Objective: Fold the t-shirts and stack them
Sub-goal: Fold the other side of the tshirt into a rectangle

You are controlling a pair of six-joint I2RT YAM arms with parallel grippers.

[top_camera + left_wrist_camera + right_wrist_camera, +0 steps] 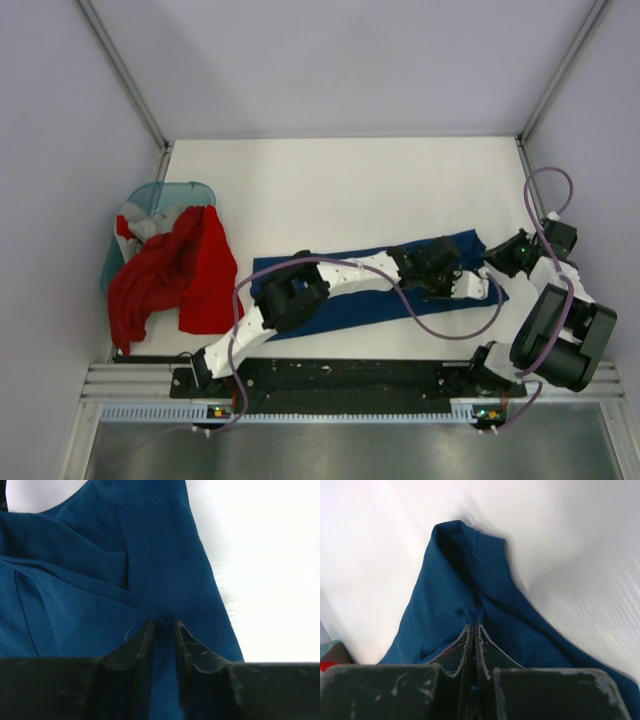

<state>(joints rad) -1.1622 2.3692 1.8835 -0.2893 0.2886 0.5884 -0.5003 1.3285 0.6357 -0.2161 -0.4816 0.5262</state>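
The dark navy-blue t-shirt point(350, 310) lies as a long folded band across the table's near middle; no white graphic shows. My left arm reaches across it to its right end, where my left gripper point(478, 287) is shut on a fold of the cloth point(150, 555), with cloth pinched between the fingertips point(164, 625). My right gripper point(495, 262) is shut on the same end near the ribbed collar point(490, 565), with a thin layer of cloth point(460, 590) between the tips point(474, 625). The red t-shirt point(180, 275) hangs out of the basket at the left. The grey-white one point(138, 222) lies behind it.
The translucent teal basket point(165, 192) stands at the left edge of the table. Grey side walls and metal posts close in the table on the left, right and back. A cable point(545, 195) loops above my right arm.
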